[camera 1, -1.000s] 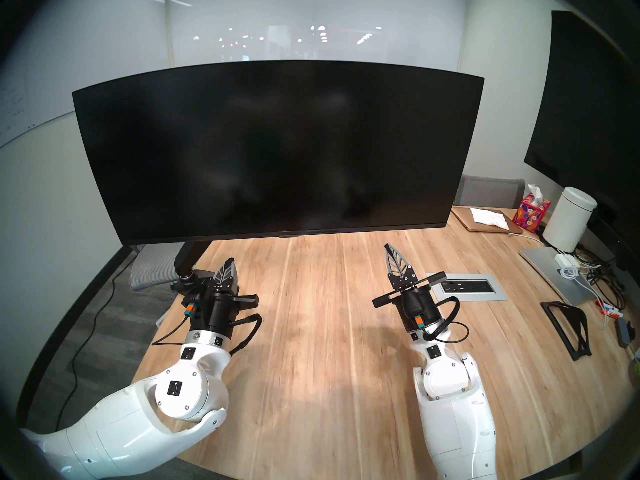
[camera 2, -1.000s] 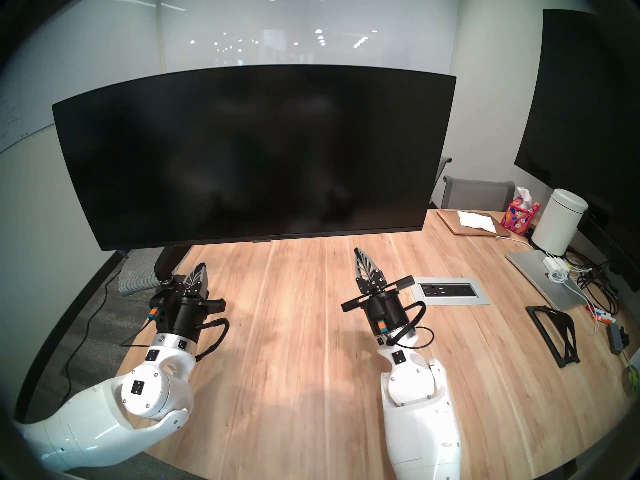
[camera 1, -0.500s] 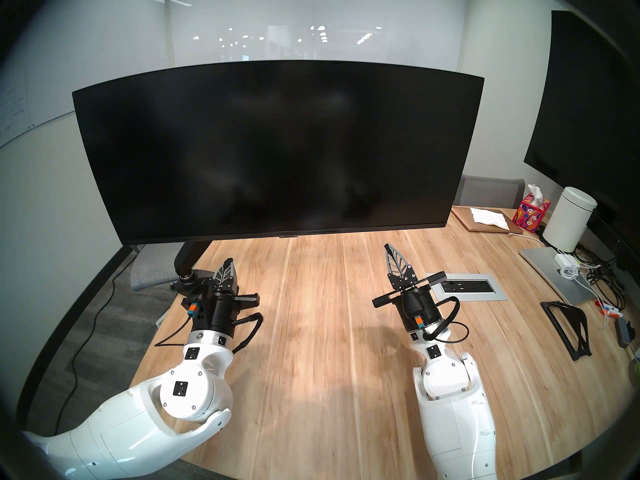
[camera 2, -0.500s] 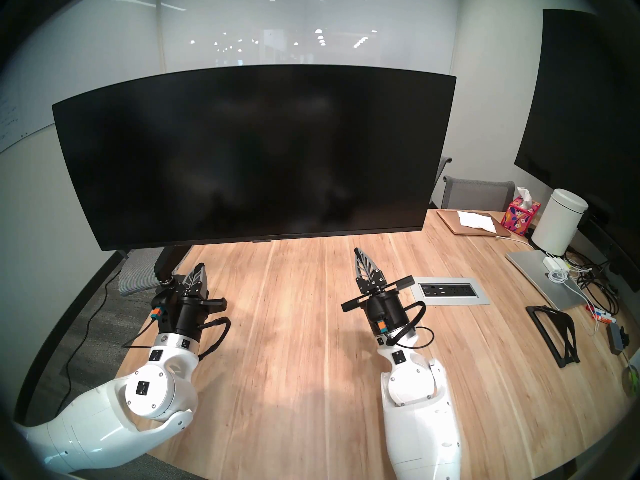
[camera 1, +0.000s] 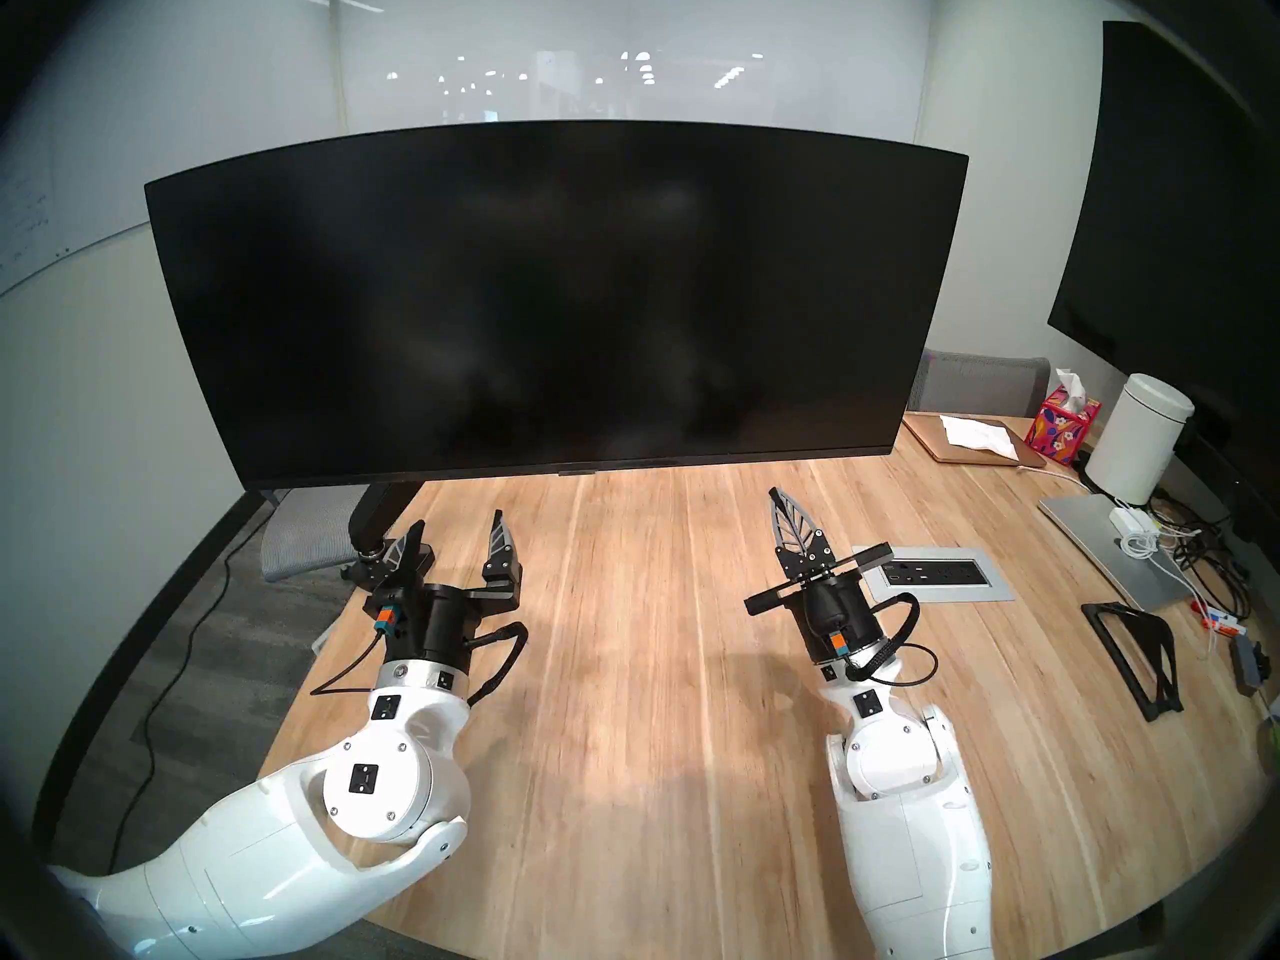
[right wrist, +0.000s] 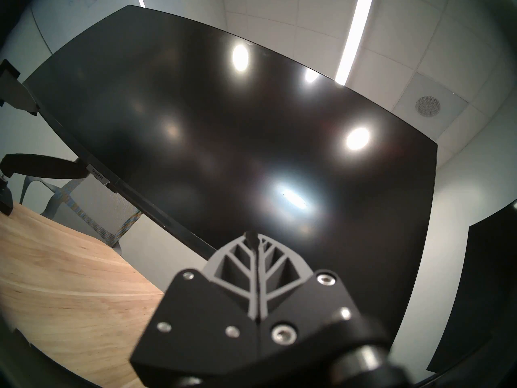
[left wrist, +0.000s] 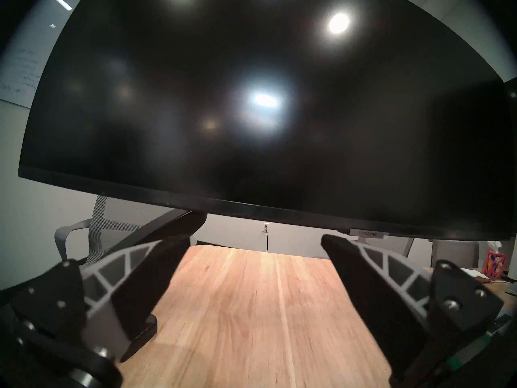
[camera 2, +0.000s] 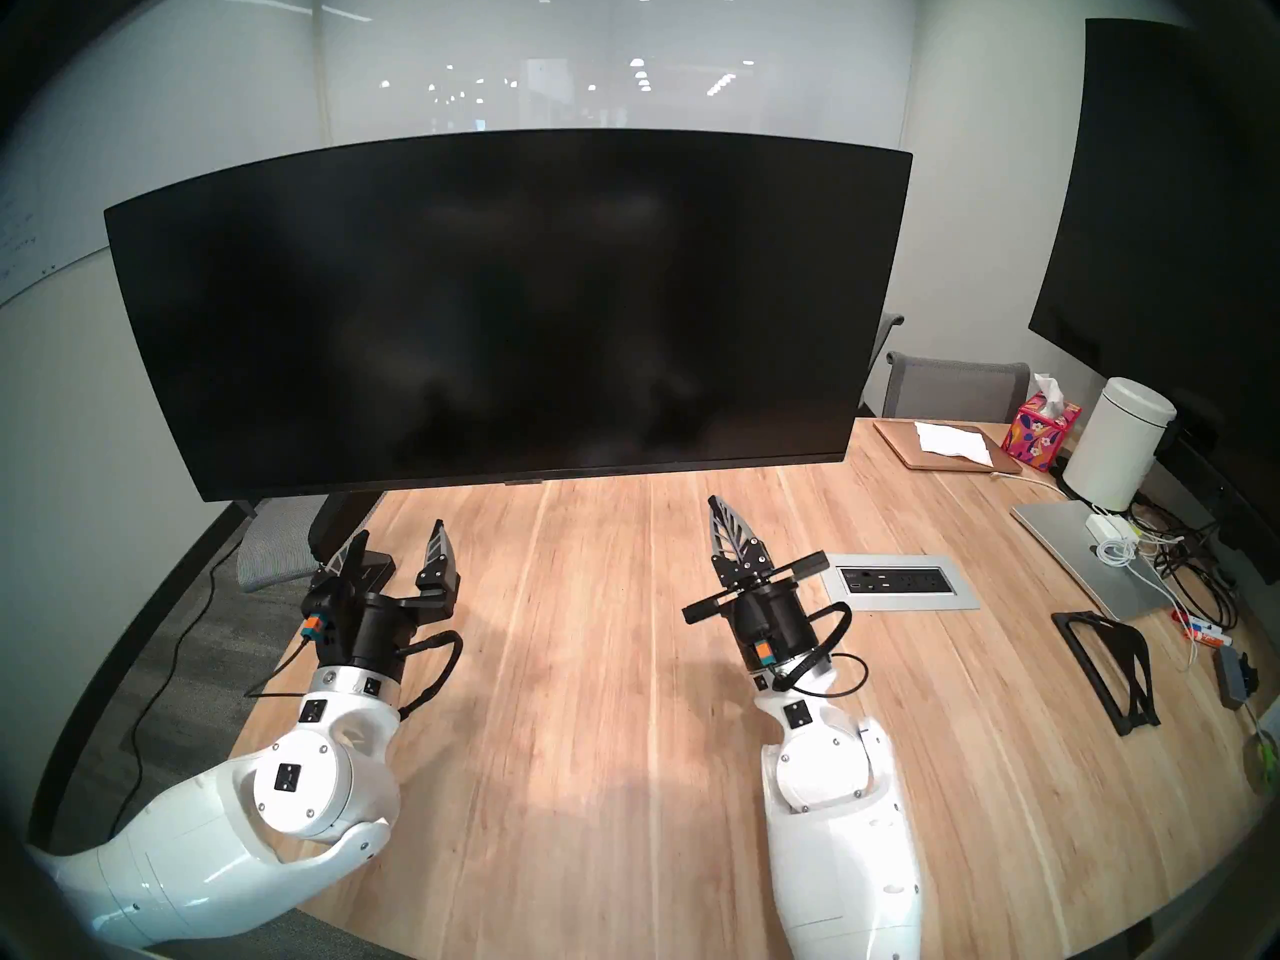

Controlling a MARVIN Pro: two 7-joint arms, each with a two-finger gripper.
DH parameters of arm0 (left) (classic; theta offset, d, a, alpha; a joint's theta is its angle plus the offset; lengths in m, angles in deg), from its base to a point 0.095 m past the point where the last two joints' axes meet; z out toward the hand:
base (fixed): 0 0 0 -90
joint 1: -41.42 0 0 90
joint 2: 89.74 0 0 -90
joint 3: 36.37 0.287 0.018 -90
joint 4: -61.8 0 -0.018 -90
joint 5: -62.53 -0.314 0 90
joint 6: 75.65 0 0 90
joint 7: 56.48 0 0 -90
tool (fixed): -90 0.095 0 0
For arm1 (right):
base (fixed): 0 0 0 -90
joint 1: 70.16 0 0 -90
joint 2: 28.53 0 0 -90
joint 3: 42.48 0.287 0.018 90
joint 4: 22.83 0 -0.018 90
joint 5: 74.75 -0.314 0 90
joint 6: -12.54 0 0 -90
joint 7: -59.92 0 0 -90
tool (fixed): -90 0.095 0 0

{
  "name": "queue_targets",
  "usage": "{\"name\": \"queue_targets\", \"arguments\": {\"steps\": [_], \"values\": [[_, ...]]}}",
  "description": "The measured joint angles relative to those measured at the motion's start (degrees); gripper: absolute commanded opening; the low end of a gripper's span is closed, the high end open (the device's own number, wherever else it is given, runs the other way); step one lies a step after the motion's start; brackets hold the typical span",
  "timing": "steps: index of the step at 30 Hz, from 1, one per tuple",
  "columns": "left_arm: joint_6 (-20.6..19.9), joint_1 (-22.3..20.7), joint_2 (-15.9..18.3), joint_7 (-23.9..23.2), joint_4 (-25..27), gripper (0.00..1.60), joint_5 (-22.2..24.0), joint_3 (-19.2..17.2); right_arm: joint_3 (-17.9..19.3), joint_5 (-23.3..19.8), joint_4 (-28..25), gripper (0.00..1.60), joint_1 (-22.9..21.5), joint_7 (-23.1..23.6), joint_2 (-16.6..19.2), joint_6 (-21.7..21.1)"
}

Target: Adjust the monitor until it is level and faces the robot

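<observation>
The monitor, a wide curved black screen, dark, hangs over the far half of the wooden table; its left end sits lower than its right. Its black arm runs down to a base at the table's left edge. My left gripper is open and empty, below the screen's lower left part and beside the base, touching neither. In the left wrist view the monitor fills the top, above the spread left gripper. My right gripper is shut on nothing, pointing up at the screen's lower right; the right wrist view shows the right gripper short of the monitor.
A flat black wall screen hangs at the right. Along the table's right side are a silver laptop, tangled cables, a white canister, a tissue box, a black stand and an inset power panel. A grey chair stands behind the arm.
My left gripper's fingers have spread from shut to open, and that arm has crept slightly forward. The right arm and the monitor have not moved.
</observation>
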Motion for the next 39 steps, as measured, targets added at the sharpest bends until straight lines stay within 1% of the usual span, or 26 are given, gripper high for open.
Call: {"name": "queue_targets", "arguments": {"steps": [24,32,35,39], "values": [[0.18,-0.03,-0.26,-0.20,0.02,1.60,0.30,0.00,0.00,0.00,0.00,0.13,0.00,0.00,0.00,0.00],[-1.96,0.95,-0.70,1.28,0.20,1.60,4.70,0.54,0.00,0.00,0.00,0.13,0.00,0.00,0.00,0.00],[-1.90,1.63,-0.16,1.64,-0.74,1.60,5.64,0.08,0.00,0.00,0.00,0.13,0.00,0.00,0.00,0.00],[-0.72,2.90,1.31,2.20,-2.87,1.60,6.21,-1.03,0.00,0.00,0.00,0.13,-0.01,0.00,0.00,0.00]]}}
